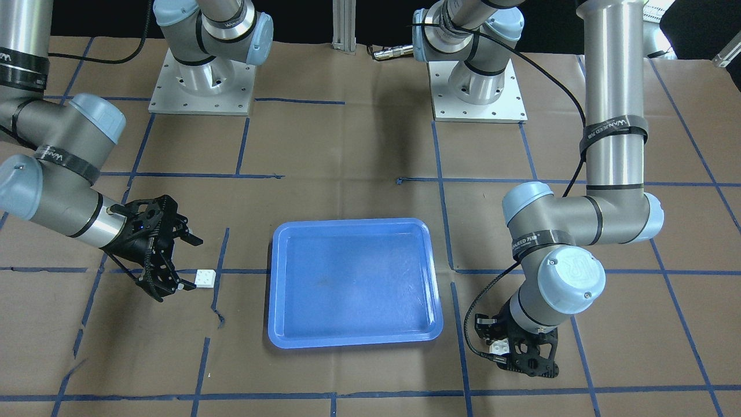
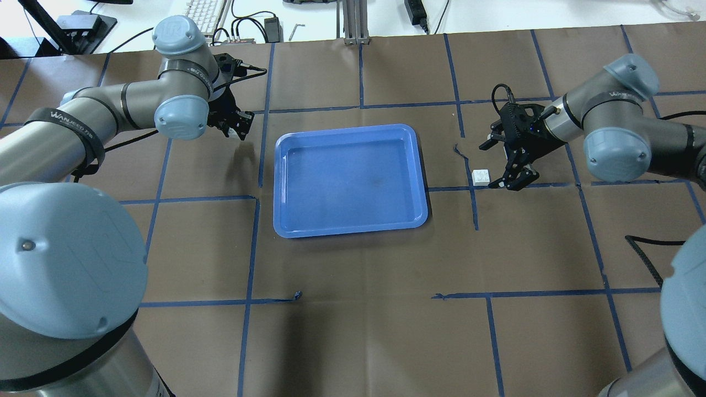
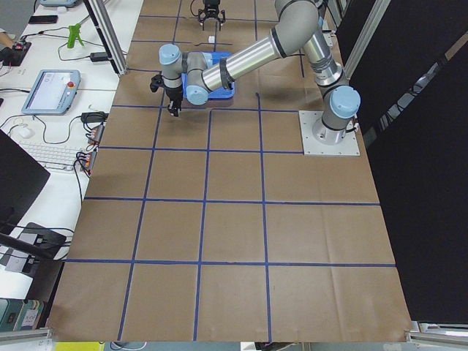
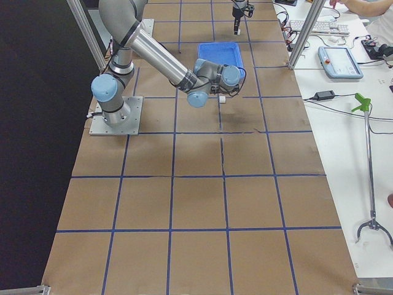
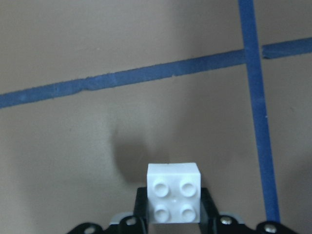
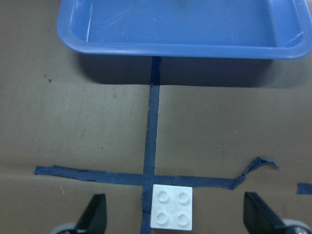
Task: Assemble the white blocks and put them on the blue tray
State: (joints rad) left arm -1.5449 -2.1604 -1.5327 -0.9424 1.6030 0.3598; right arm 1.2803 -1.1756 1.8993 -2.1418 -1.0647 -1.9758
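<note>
**One Brick in Hand, One on the Bench as Tray Placement Nears**

The robot's left hand [image 1: 502, 349] is closed on the first white block [image 5: 174, 192]. Its pads press on opposite sides of the block and the four studs face the wrist camera. A shadow on the brown bench [image 1: 347, 145] beyond the block suggests it is held just clear of the surface. The hand sits off the robot's-left side of the blue tray [image 1: 356, 284], near one corner and apart from the rim.

Off the opposite side of the tray, the right hand [image 1: 191, 262] has its fingers spread wide and grips nothing. The second white block [image 6: 171, 213] sits studs-up on the bench between those fingers, where the blue tape lines [image 6: 151, 136] cross. In the front view it appears to be touching one fingertip. The tray itself holds nothing.

The step in hand appears to be the second pickup. One brick is secured and the other is framed but not yet gripped. The next move would be for the right hand to settle squarely around the block and close. Meanwhile the left hand would take its own block straight to the tray, without meeting the right hand first.
</note>
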